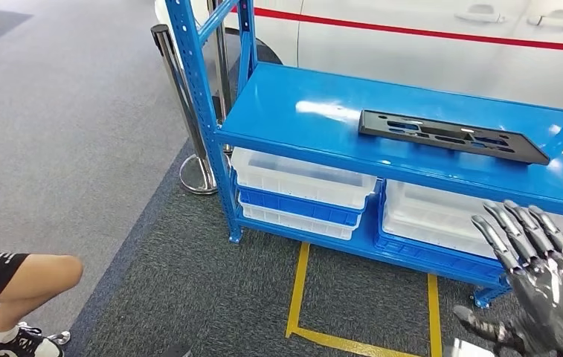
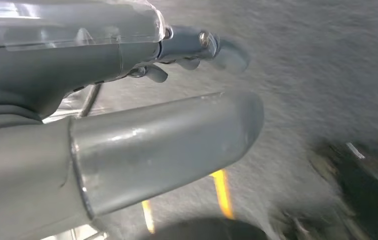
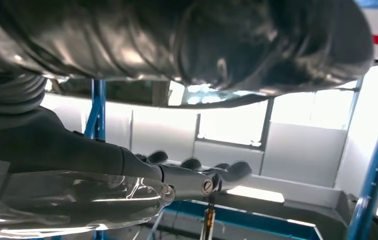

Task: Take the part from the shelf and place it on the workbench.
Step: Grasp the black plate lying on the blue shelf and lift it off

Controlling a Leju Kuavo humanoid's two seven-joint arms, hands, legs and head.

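The part (image 1: pixel 453 136), a flat black plate with cut-outs, lies on the top board of the blue shelf (image 1: pixel 315 111), toward its right end and near the front edge. My right robot hand (image 1: pixel 542 286) is low and in front of the shelf, released, fingers spread and pointing up, holding nothing. I judge the step to be the reach: I would lift that hand above the board's front lip before going forward, come in from the front over the plate's near long edge, and close on that edge, since a thin plate lying flat gives little to grip from above. The left robot hand (image 2: pixel 196 50) hangs over the carpet; I see nothing in it, but blur leaves its state uncertain. The surface for the drop-off is out of frame. A person's leg (image 1: pixel 25 279) is at lower left.
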